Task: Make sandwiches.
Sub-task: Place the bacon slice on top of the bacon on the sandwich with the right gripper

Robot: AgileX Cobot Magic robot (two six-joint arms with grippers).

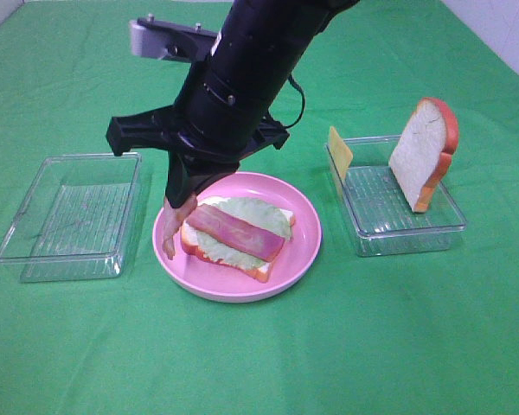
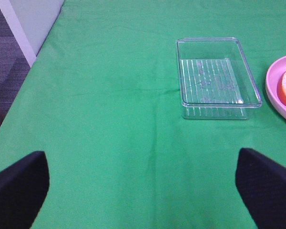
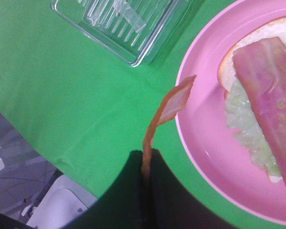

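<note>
On the pink plate (image 1: 299, 244) lies an open sandwich (image 1: 235, 235): a white bread slice, pale lettuce (image 1: 261, 213) and one pink-red bacon strip (image 1: 239, 232) on top. My right gripper (image 1: 180, 201) has reached across the middle to the plate's left rim. It is shut on a second bacon strip (image 1: 172, 232) that hangs limp over that rim. The right wrist view shows this strip (image 3: 169, 106) pinched in the gripper (image 3: 147, 155), beside the sandwich (image 3: 257, 95) on the plate (image 3: 205, 124). My left gripper (image 2: 142, 167) stands open and empty over bare cloth.
A clear tray (image 1: 408, 239) right of the plate holds an upright bread slice (image 1: 424, 152) and a yellow cheese square (image 1: 339, 154) leaning on its wall. An empty clear tray (image 1: 35, 209) sits left of the plate, and this tray (image 2: 214, 81) lies ahead of the left gripper. Green cloth covers the table.
</note>
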